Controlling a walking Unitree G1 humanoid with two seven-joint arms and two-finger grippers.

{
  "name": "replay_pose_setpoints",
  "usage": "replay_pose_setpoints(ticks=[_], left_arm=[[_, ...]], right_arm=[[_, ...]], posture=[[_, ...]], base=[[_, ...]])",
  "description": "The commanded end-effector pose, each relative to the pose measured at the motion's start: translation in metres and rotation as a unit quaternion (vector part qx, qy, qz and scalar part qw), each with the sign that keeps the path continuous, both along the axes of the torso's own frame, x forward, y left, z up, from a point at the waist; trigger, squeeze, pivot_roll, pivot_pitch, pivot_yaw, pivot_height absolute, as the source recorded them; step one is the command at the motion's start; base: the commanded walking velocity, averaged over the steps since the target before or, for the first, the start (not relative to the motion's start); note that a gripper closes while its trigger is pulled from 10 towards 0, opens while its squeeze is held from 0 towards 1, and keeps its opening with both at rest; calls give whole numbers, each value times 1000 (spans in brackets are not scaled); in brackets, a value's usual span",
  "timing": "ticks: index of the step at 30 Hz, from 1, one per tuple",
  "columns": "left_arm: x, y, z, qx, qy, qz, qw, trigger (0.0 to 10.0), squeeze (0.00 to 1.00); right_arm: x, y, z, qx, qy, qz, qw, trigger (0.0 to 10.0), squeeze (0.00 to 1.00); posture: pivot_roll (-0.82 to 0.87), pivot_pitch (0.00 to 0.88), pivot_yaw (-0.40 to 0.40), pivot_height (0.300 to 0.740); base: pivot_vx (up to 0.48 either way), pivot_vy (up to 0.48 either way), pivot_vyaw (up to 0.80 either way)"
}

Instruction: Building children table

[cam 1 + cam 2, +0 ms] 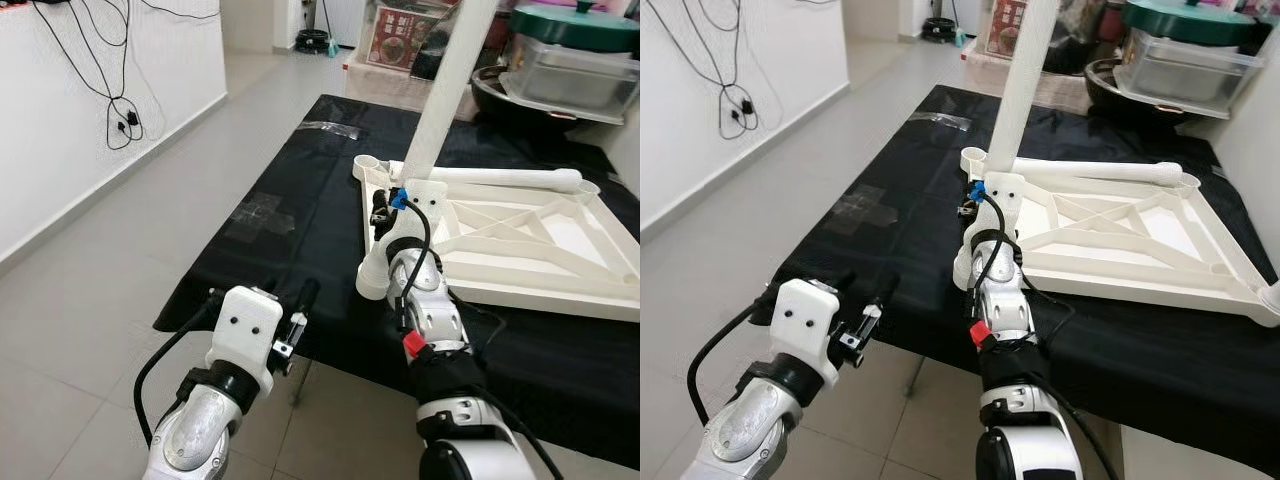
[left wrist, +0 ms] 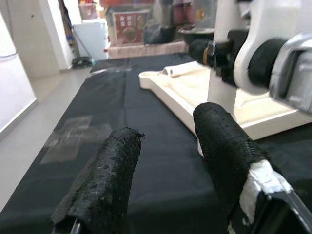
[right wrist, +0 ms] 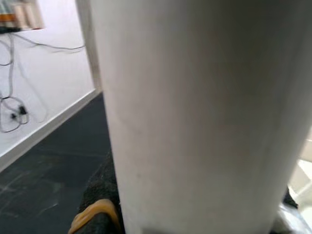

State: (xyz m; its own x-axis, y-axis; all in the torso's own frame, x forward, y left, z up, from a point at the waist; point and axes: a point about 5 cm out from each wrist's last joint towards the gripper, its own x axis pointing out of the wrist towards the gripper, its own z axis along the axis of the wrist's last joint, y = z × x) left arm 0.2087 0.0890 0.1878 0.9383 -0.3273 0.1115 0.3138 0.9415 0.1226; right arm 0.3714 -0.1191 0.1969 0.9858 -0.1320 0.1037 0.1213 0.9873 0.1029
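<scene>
Your right gripper (image 1: pixel 390 205) is clamped around the upright white table leg (image 1: pixel 452 80), which stands at the near corner of the upturned tabletop (image 1: pixel 520 250) on the black worktop (image 1: pixel 290 230). The left gripper (image 2: pixel 165 165) hovers open by the worktop's edge. Tilt the leg (it looks barely seated) and it could jam or topple.

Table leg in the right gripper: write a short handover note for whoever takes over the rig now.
Right gripper: shut on the white table leg, held upright at the near-left corner of the upturned table top on the black cloth.
Left gripper: fingers open, holding nothing, at the cloth's near edge.
Done: a second leg lies along the top's far side.
Left: seat this leg in its socket, then fit the others.
</scene>
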Motion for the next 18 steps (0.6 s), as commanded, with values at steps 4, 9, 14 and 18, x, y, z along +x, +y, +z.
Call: replay_pose_setpoints(ticks=[4,9,14,18], left_arm=[[-1,-2,2,5,-6,2,1000,10000,0],[-1,-4,0,4,-4,1,1000,10000,0],[0,-5,1,2,-6,0,1000,10000,0],[0,-5,2,1,-7,-1,1000,10000,0]], right_arm=[[2,11,6,8,-40,45,998,10000,1000],[6,14,13,27,-67,180,981,10000,0],[5,7,13,25,-54,396,916,10000,0],[2,7,9,24,-39,454,890,10000,0]], posture=[[152,73,-93,740],[147,73,-91,740],[146,74,-94,740],[147,74,-94,740]], base=[[0,0,0],[0,0,0],[0,0,0],[0,0,0]])
